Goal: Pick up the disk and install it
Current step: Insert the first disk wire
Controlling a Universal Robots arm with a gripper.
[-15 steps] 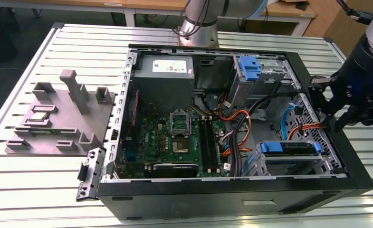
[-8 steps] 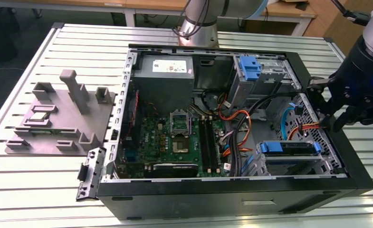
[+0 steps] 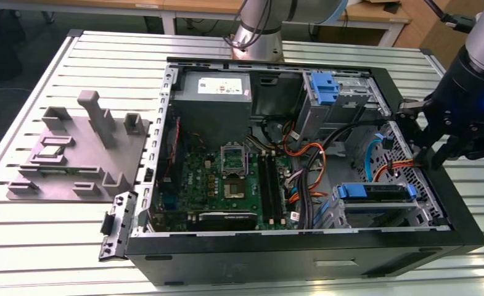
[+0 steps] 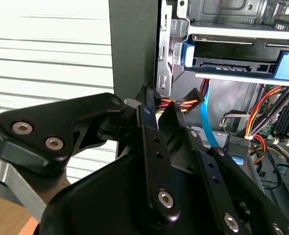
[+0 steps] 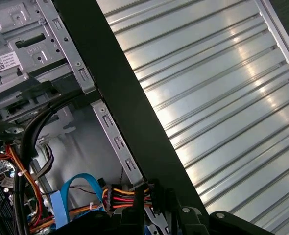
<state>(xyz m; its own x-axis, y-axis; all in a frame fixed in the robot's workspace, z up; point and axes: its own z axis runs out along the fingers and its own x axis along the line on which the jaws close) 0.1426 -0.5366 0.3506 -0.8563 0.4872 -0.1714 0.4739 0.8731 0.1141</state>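
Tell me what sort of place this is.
Probably a robotics lab or test bench for computer assembly. An open desktop computer case lies on a slotted aluminium table, a grey fixture block stands beside it, and the arm's end effector hangs over the case's edge.

tool at case wall | cables crowd mid-case | slatted table open

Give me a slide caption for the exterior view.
Robot gripper at the open computer case's side wall, near the blue-framed disk in its bay.
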